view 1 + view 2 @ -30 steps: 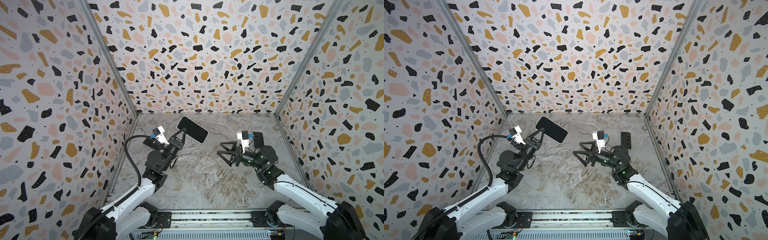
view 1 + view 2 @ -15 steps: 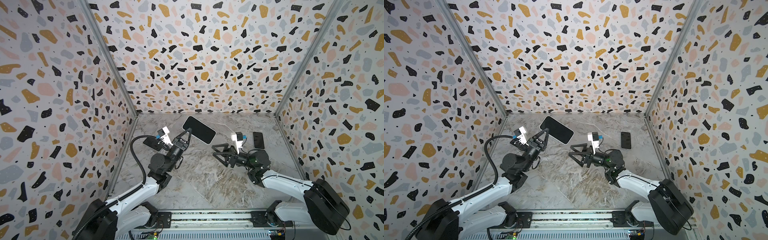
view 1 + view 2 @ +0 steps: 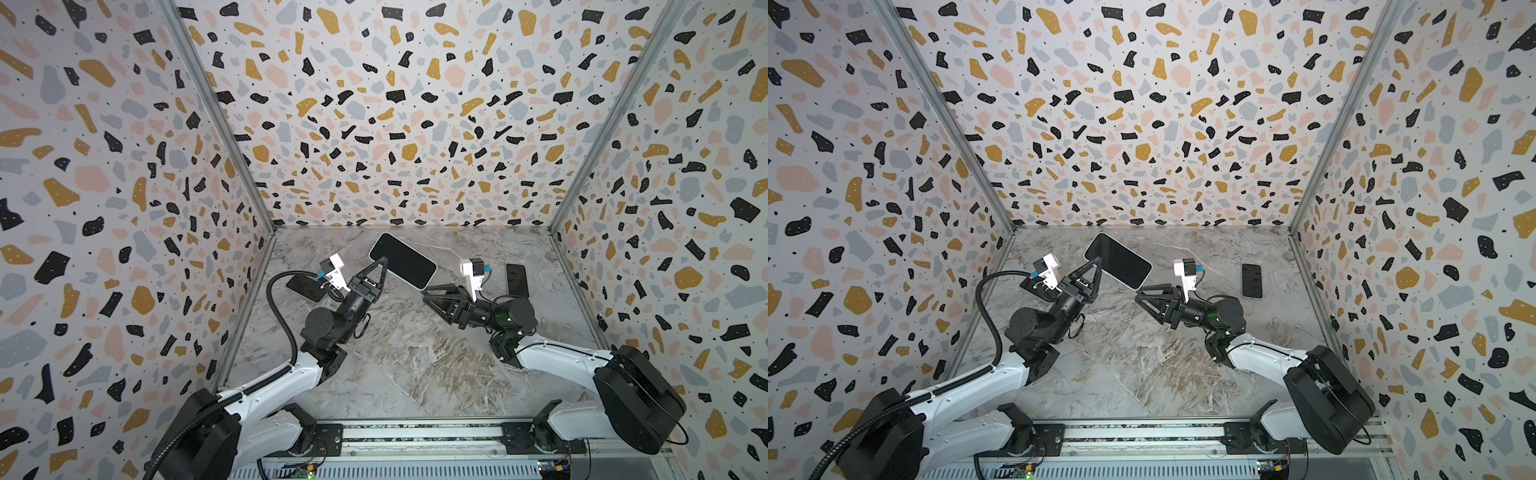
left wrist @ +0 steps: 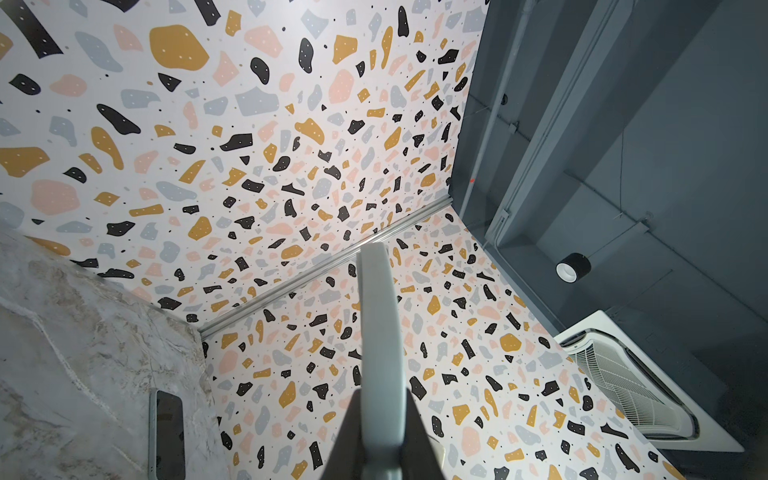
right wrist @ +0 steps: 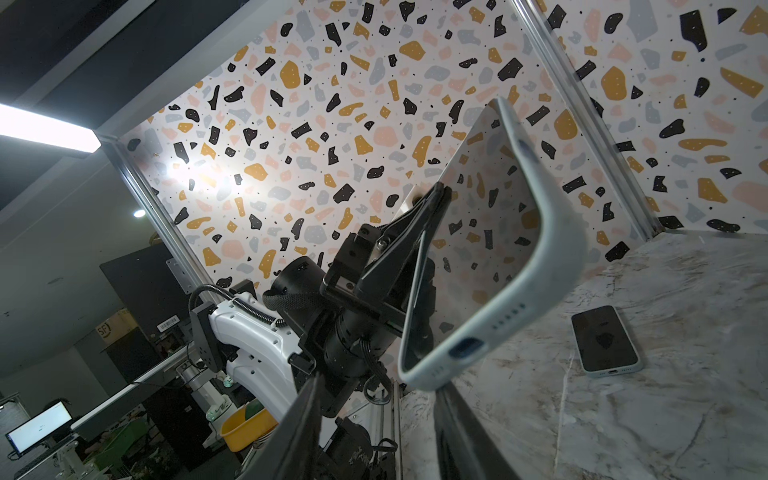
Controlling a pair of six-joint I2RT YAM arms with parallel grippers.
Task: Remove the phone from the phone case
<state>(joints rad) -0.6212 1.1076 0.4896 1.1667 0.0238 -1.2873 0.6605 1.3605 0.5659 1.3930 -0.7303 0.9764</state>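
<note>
Right tool (image 3: 424, 291) has reached the phone case (image 5: 557, 257), jaws apart; left tool (image 3: 382, 262) clamps it.

My left pincer (image 3: 381, 266) is black; the phone case (image 5: 555, 266) pale grey-blue, phone (image 3: 402, 259) screen black; table (image 3: 415, 357) grey-brown marble; walls (image 3: 395, 124) terrazzo-speckled.

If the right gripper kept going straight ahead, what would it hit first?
The case on the phone that the left gripper holds up. Its port-end corner sits right ahead of the right gripper, between its jaws. Whether they touch is unclear.
</note>
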